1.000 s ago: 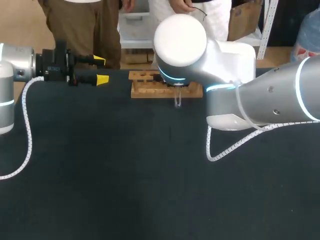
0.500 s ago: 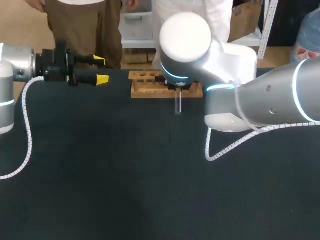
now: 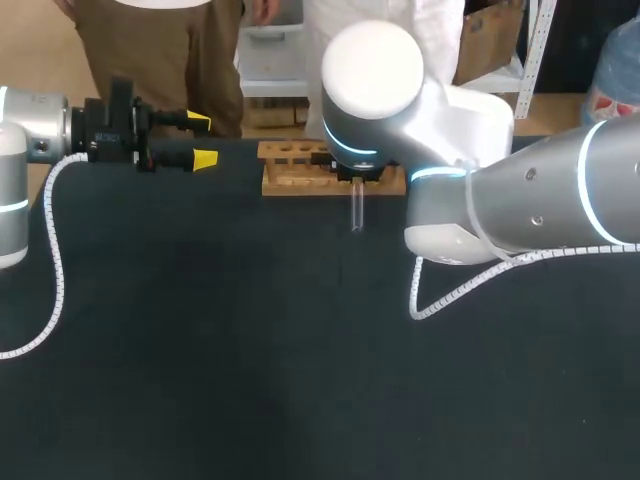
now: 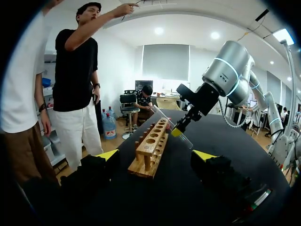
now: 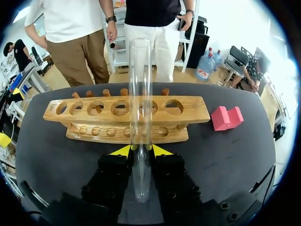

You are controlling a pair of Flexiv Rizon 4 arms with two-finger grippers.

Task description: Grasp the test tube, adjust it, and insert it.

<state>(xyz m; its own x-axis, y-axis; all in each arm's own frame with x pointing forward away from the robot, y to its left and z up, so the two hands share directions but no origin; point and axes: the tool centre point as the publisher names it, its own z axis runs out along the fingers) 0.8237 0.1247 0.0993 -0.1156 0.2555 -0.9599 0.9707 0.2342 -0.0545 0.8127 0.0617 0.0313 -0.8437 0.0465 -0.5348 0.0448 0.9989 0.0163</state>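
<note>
- Just before the wooden rack (image 5: 193, 114), the right gripper (image 5: 140, 149) clamps the test tube (image 5: 140, 94) at a tilt, outside the holes
- Well apart, the left gripper (image 3: 203, 140) hangs open, empty
- Adjustment stage, seemingly; next: straighten over a hole, lower

Clear glass test tube (image 5: 140, 94), gripped between the yellow tips of right gripper (image 5: 141, 149), tilted, lifted off the table, just in front of wooden rack (image 5: 94, 123). Rack lying crosswise, one row of round holes on top.

Overhead, right arm (image 3: 540, 200) hides its pincer (image 5: 141, 149) and part of the rack (image 3: 290, 180).
</note>
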